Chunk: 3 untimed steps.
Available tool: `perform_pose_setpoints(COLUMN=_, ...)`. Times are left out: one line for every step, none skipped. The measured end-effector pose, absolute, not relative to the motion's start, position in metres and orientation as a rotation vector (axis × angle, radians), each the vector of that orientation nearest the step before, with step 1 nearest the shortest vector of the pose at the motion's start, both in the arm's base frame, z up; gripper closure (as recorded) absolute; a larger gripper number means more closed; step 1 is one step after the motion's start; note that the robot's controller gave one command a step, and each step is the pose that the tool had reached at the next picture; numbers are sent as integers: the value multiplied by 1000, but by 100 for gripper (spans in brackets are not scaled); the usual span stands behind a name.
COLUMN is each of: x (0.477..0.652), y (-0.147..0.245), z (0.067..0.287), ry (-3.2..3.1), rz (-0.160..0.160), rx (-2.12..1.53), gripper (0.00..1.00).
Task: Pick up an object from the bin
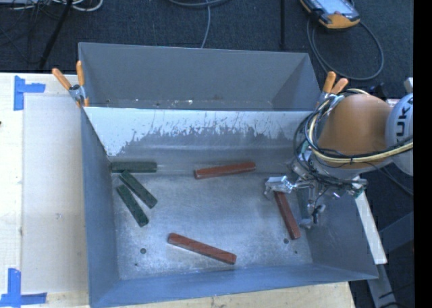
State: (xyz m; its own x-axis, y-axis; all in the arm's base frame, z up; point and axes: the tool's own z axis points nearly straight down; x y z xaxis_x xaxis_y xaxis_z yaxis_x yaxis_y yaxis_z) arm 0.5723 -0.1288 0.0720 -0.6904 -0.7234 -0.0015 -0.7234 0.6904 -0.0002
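My gripper [291, 204] hangs low at the right side of the bin, open. A reddish-brown flat bar [288, 219] lies on the bin floor right under it, running from the gripper toward the near right corner. One fingertip [271, 188] stands left of the bar's far end and the other [312, 218] to its right, so the bar's upper part lies between them without being gripped. A second reddish-brown bar [225, 171] lies to the left, near the back wall.
A third reddish-brown bar [201, 248] lies near the front of the bin. Three dark green bars [135, 188] lie together at the left side. The arm's orange cover and cables overhang the bin's right wall.
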Motion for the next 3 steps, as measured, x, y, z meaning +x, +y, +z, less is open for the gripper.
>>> perform_pose_setpoints(x=585, y=-121, z=70, ry=2795, rz=2, rx=-1429, gripper=100)
perform_pose_setpoints(x=585, y=-121, z=70, ry=2795, rz=2, rx=-1428, gripper=100)
perform_pose_setpoints(x=583, y=-120, z=75, ry=2800, rz=8, rx=-1430, gripper=100)
